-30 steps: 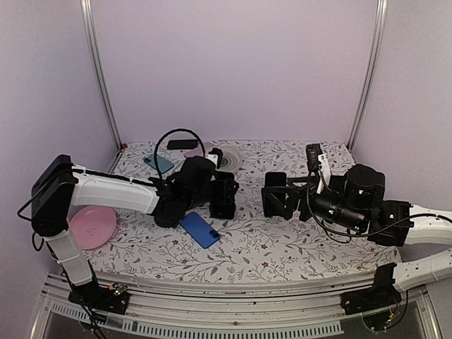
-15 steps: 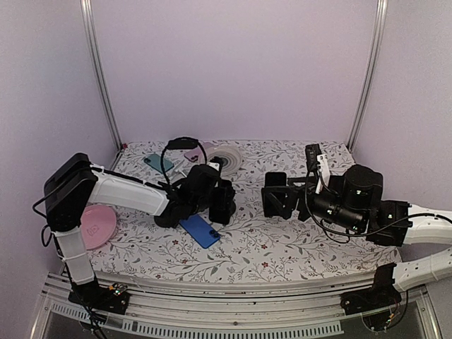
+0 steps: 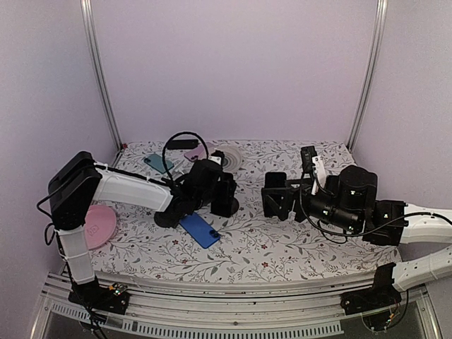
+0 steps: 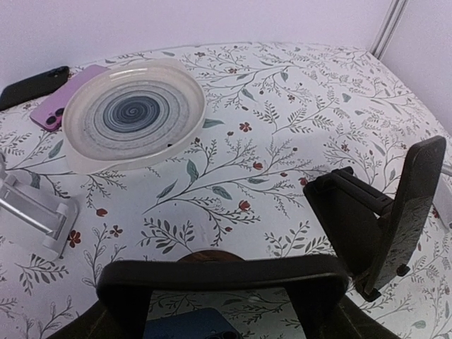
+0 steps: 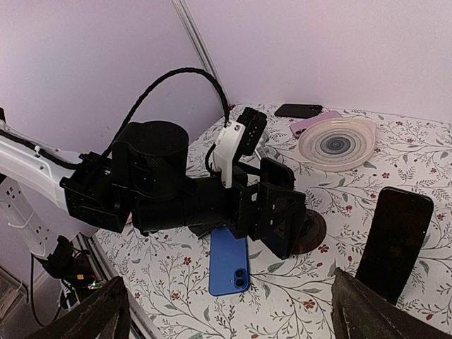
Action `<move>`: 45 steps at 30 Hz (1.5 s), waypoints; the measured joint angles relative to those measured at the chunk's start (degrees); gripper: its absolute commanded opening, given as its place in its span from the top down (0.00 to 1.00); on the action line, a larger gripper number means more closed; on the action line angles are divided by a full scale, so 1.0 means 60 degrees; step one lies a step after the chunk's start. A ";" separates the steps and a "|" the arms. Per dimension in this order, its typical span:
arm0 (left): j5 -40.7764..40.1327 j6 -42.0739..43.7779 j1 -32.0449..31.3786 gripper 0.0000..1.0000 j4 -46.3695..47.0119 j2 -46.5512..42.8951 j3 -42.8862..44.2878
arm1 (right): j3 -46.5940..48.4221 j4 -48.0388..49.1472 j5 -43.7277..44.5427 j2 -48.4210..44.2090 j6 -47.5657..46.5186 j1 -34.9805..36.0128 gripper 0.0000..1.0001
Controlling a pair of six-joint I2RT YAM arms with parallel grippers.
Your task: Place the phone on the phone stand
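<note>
Left gripper holding a black object, right gripper empty. Left gripper point(image 3: 227, 195) has edged toward 12 o'clock, fingers part-spread; right gripper point(image 3: 275, 196) unmoved, fingers wide. Blue slab phone point(image 3: 199, 229) unmoved, flat at left gripper's 7 o'clock, apart from silver metal stand point(image 4: 37, 217). Pickup seemingly done.

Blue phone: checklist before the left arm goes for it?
1. Blue phone lying flat on the table, nothing on top: ok.
2. Left gripper open and empty: not ok. It holds a black object.
3. Left gripper lined up over the blue phone: not ok. It sits beyond the phone, toward the back of the table.
4. Right gripper open, empty and apart from the left gripper: ok.
5. Stand free to take the phone: cannot tell. Only part of it shows, at the edge of the left wrist view.
</note>
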 measured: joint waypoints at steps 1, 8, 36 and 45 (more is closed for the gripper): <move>-0.0029 0.0047 0.0000 0.91 0.0047 0.0000 0.0000 | 0.0004 0.0000 0.0000 0.0000 0.0000 -0.0004 0.01; -0.0175 0.0572 0.0000 0.89 0.0302 0.0000 0.0000 | 0.0029 -0.0004 0.0000 0.0044 0.0000 -0.0036 0.01; -0.0248 0.1045 -0.0022 0.19 0.1188 0.0492 -0.0189 | 0.0055 -0.0004 -0.0007 0.0237 0.0007 -0.0044 0.01; -0.0386 0.1129 -0.0131 0.03 0.1341 0.0047 -0.0474 | 0.0160 0.0000 -0.0007 0.0237 0.0007 -0.0044 0.01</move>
